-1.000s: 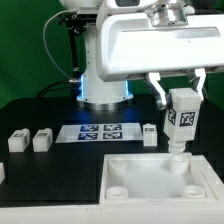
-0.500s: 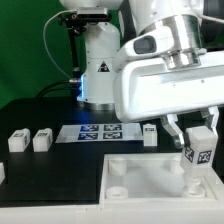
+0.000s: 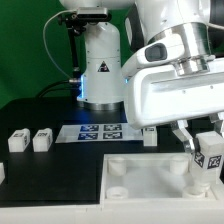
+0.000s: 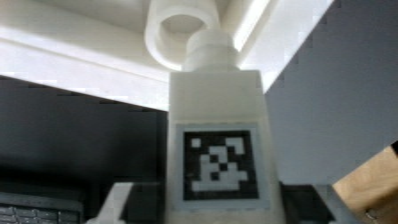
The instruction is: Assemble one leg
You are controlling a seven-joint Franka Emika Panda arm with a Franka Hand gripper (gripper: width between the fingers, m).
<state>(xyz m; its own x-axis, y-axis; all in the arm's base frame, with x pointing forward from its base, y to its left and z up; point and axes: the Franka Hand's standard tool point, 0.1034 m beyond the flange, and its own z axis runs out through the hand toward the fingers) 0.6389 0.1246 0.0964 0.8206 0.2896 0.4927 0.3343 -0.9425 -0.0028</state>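
Leg point(image 4: 217, 110), white block, fills the centre, with the black-and-white tag point(image 4: 217, 165) on its facing side. Its narrower round end meets a round socket point(image 4: 183, 25) in the white plate point(image 4: 71, 60); can't tell if seated. Jaws flank the leg's tagged end. Dark surface point(image 4: 71, 130) beside the plate.
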